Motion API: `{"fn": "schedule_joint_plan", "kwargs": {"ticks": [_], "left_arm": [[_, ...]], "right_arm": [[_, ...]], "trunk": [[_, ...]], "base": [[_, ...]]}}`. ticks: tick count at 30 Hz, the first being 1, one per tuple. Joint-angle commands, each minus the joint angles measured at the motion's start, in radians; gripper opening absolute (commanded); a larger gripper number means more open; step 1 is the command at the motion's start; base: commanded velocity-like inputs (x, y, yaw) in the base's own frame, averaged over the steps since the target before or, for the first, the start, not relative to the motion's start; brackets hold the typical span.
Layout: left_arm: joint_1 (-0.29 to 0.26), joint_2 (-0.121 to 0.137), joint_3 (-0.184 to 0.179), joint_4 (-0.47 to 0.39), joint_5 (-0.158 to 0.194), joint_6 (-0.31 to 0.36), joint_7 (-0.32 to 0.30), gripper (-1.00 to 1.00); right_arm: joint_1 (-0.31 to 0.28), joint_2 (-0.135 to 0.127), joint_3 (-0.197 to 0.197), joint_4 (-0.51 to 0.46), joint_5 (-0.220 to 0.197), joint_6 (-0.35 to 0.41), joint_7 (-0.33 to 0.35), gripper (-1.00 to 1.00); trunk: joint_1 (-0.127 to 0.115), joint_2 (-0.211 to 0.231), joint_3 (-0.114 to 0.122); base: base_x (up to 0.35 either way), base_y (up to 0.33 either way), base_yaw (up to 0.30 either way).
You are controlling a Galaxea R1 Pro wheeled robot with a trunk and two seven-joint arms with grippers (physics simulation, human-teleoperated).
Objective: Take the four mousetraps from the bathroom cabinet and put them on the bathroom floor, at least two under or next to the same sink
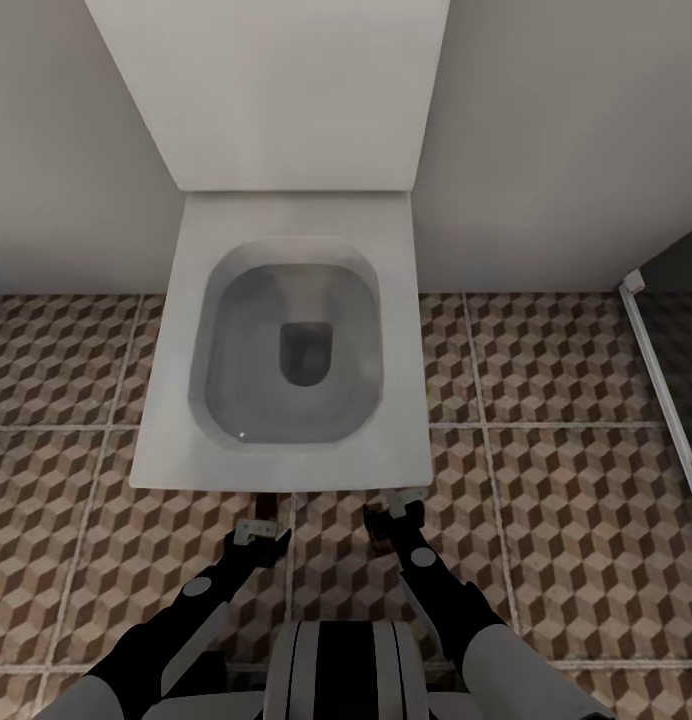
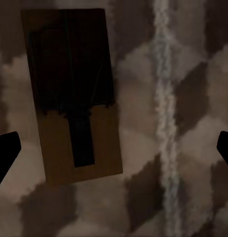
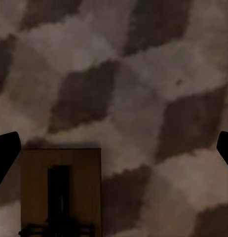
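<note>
left claw (image 1: 258,531): low centre-left of head frame, just below the toilet's front edge, pointing down at the floor; in the left wrist frame its dark fingertips (image 2: 6,153) sit at the two side edges, wide apart, nothing between them
right claw (image 1: 394,515): low centre-right of head frame, also at the toilet's front edge, pointing down; in the right wrist frame its fingertips (image 3: 6,153) show at both side edges, spread wide, holding nothing
mousetrap, left wrist (image 2: 72,96): tan board with dark wire frame and a dark centre bar, lying flat on the tiles, upper left of that frame, slightly tilted, clear of both fingertips
mousetrap, right wrist (image 3: 60,192): tan board flat on the tiles, lower left of that frame, cut off by the bottom edge; close to one fingertip, contact cannot be told
bathroom floor (image 1: 576,470): brown/beige/white cube-pattern tiles, pale grout lines; one grout line runs beside the trap in the left wrist frame
toilet (image 1: 286,340): square, white, lid up against the wall, centre of head frame, bowl grey inside
wall (image 1: 546,150): pale grey, behind the toilet
right edge of head frame: white frame strip (image 1: 666,390) with a dark area behind it
</note>
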Motion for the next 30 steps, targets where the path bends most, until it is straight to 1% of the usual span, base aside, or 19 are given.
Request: {"fn": "schedule_joint_plan", "kwargs": {"ticks": [1, 9, 12, 30], "left_arm": [[-0.001, 0.002, -0.007, -0.001, 0.01, -0.002, 0.008, 1.0], [-0.001, 0.001, -0.007, 0.0, 0.01, -0.001, 0.008, 1.0], [-0.001, 0.001, -0.007, 0.0, 0.01, -0.001, 0.008, 1.0], [-0.001, 0.002, -0.007, -0.001, 0.01, -0.001, 0.008, 1.0]], "right_arm": [[-0.001, 0.0, 0.003, 0.001, 0.01, 0.0, -0.008, 1.0], [-0.001, 0.0, 0.003, 0.002, 0.01, 0.0, -0.008, 1.0], [-0.001, 0.0, 0.003, 0.002, 0.01, 0.0, -0.008, 1.0], [-0.001, -0.002, 0.003, 0.002, 0.01, 0.0, -0.008, 1.0]], "trunk": [[0.0, 0.0, 0.0], [0.0, 0.0, 0.0], [0.0, 0.0, 0.0], [0.0, 0.0, 0.0]], "base": [[0.009, 0.0, 0.0], [0.002, 0.0, 0.0], [-0.097, 0.0, 0.0], [-0.316, 0.0, 0.0]]}}
